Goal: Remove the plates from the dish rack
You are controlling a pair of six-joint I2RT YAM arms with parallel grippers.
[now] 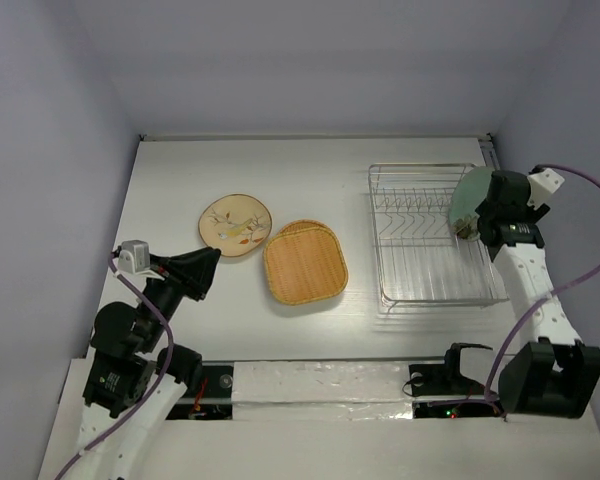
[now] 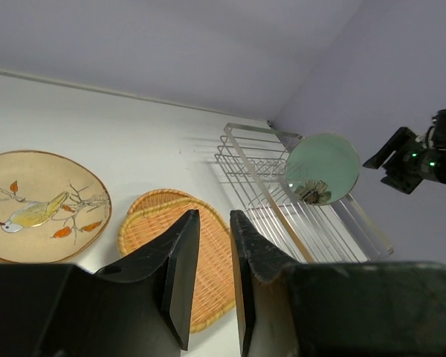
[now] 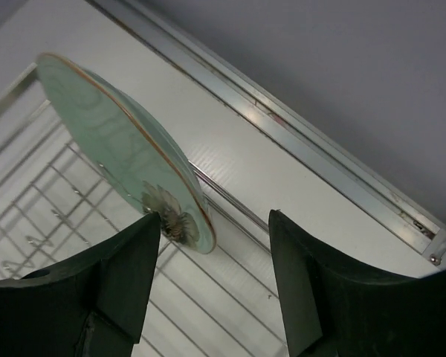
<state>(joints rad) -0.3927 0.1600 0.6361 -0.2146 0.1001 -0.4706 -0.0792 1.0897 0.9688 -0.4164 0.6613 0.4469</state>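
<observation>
We found the pale green plate (image 1: 470, 195) standing on edge at the right side of the dish rack (image 1: 427, 240), our right fingers (image 3: 208, 282) apart, still short of its rim, not yet closed; the cream leaf plate (image 1: 236, 223) and wicker plates (image 1: 305, 263) lay on the counter (image 1: 180, 180), left fingers (image 2: 212, 286) nearly together, holding nothing

Pale green plate (image 3: 111, 141) standing on edge, tilted, orange-rimmed, with a dark flower-like mark near its lower edge. Rises ahead of the left finger (image 3: 123, 279), lower rim close above that fingertip, contact unclear. Right gripper (image 3: 212, 279) spread wide, nothing between the fingers. Wire bars of the dish rack (image 3: 52, 216) beneath and left. White table (image 3: 282, 178) beyond, metal rail past it.
</observation>
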